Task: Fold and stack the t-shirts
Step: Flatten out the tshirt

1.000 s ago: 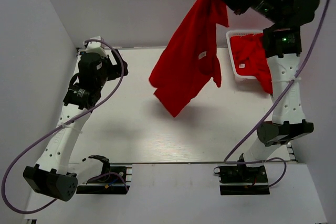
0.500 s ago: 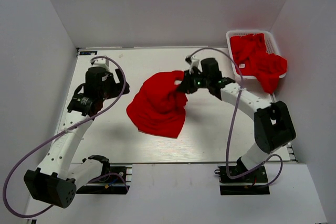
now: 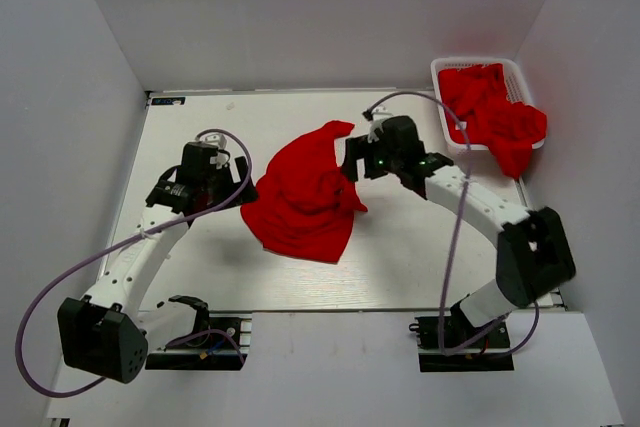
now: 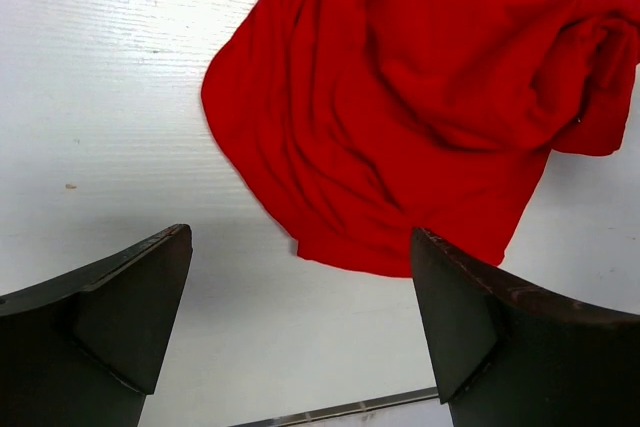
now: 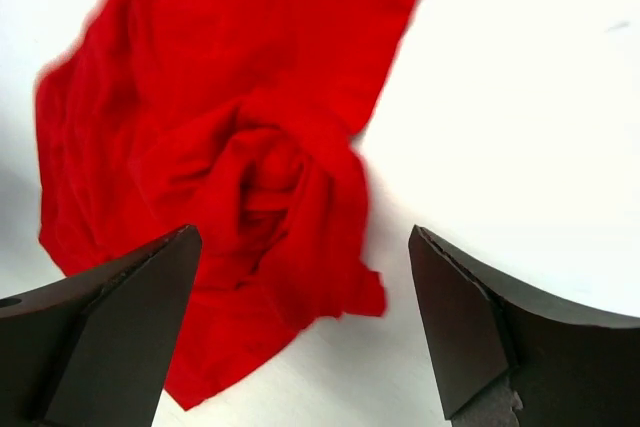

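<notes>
A crumpled red t-shirt [image 3: 303,194] lies in a heap on the middle of the white table [image 3: 420,257]. It fills the upper part of the left wrist view as red t-shirt fabric [image 4: 400,107] and the left of the right wrist view as bunched t-shirt folds [image 5: 240,177]. My right gripper [image 3: 352,162] hovers open just right of the heap, nothing between its fingers. My left gripper [image 3: 243,192] stands open at the heap's left edge, over bare table. More red t-shirts [image 3: 490,117] fill the white basket and hang over its front rim.
The white slotted basket [image 3: 440,107] sits at the table's far right corner. White walls enclose the table on the left, back and right. Purple cables loop off both arms. The arm bases stand at the near edge.
My right arm swung the shirt down from high near the basket onto the table's middle, and its gripper has opened and let go. My left gripper moved down, toward the heap.
</notes>
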`<move>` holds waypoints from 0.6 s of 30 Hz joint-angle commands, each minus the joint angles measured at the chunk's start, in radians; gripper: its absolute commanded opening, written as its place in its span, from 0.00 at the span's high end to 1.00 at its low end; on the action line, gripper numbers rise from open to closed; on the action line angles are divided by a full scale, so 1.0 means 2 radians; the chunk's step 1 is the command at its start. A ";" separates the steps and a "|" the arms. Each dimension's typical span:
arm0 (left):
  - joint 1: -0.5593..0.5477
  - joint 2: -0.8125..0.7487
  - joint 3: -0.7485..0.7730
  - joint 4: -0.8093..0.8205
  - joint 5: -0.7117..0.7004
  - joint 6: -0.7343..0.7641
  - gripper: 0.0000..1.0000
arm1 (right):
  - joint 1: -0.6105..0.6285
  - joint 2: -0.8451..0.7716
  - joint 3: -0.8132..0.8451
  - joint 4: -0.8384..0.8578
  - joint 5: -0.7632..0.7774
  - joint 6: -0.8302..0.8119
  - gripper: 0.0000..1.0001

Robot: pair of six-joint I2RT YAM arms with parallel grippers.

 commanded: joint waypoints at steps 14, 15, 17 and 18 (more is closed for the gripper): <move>-0.002 -0.005 -0.053 -0.006 0.000 -0.027 0.00 | 0.001 -0.177 -0.061 -0.050 0.057 -0.020 0.10; -0.002 0.001 -0.053 -0.006 0.000 -0.027 0.00 | 0.001 -0.174 -0.063 -0.048 0.051 -0.022 0.10; -0.002 0.021 -0.058 0.011 0.000 -0.027 0.00 | 0.001 -0.167 -0.072 -0.041 0.044 -0.024 0.10; -0.002 0.028 -0.063 0.019 0.000 -0.027 0.00 | 0.001 -0.162 -0.075 -0.036 0.043 -0.025 0.10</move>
